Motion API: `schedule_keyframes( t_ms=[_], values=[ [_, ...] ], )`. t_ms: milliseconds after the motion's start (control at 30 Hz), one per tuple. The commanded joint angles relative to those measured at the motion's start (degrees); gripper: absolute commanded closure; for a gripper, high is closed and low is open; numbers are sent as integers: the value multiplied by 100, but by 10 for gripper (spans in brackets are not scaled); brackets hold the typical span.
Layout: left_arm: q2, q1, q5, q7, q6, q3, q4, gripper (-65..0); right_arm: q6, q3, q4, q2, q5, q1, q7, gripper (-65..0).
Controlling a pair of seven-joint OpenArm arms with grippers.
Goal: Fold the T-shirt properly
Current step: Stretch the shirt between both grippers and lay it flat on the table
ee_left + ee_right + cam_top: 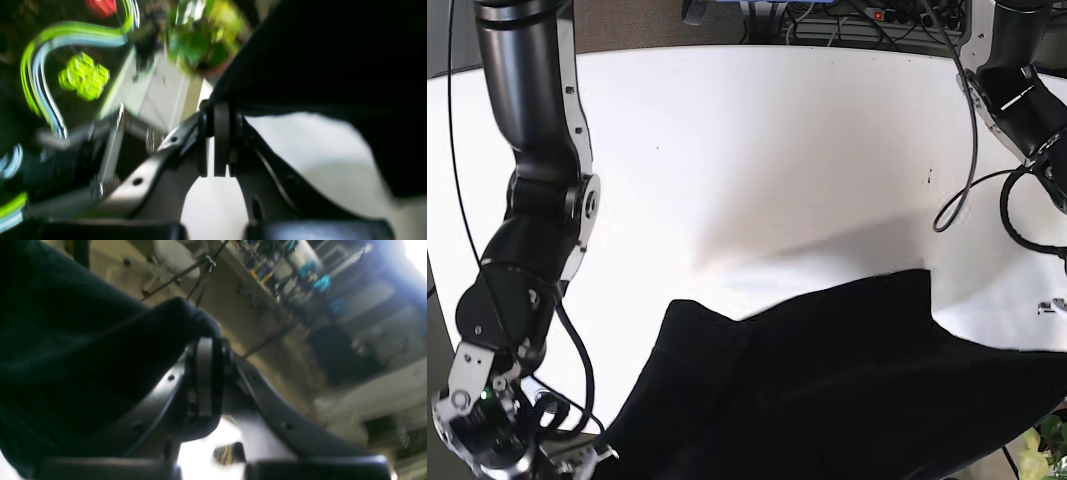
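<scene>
**Mia:** Where is the black cotton T-shirt (827,380) right now?

**Sam:** It is held up in the air near the front edge of the white rectangular worktop (757,150). Part of it hangs over the worktop and leaves a soft shadow there.

**Mia:** Who is holding it?

**Sam:** Both arms, I think. The left gripper (217,140) has its two jaws pressed tight together, with the dark cloth (333,60) pinched at the tips. The right gripper (205,373) is squeezed closed too, and a bump of the dark cloth (83,350) is caught in its tips.

**Mia:** So what step is this?

**Sam:** It looks like the lifting part of a fold. The shirt is up and stretched between the two arms, not lying flat yet.

**Mia:** What should come next?

**Sam:** I think both arms need to carry the held edge across together, at the same speed, so the cloth stays straight. Then they should lower it and lay it down neatly. If one arm goes faster, the shirt could twist or bunch up.
</scene>
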Motion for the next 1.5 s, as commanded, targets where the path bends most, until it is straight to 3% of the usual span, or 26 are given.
schedule_keyframes(
  t_ms=[0, 167, 400, 633, 967, 1200, 1467],
  values=[
    [-113, -33, -15, -120, 26, -133, 71, -3, -51, 187, 255, 24, -7, -38, 74, 0],
    [-87, 389, -23, -129, -211, -282, 80, -3, -51, 627, 703, -99, 125, -917, 65, 0],
    [168, 1048, -15, -120, -620, -766, 308, -1, -51, 1110, 1582, -204, 1127, -2394, -357, 0],
    [291, 1848, -15, -112, -620, -1108, 616, -1, -51, 1594, 2189, -521, 1848, -3889, -419, 0],
    [449, 3079, -23, -138, -620, -1952, 844, -1, -51, 2262, 2224, -530, 3299, -5664, -419, 0],
    [669, 3712, -15, -147, -620, -2647, 827, 0, -51, 2323, 2215, -512, 4195, -6807, -419, 0],
    [757, 4143, -15, -147, -620, -2893, 827, 0, -51, 2271, 2215, -503, 4775, -7915, -419, 0]
  ],
)
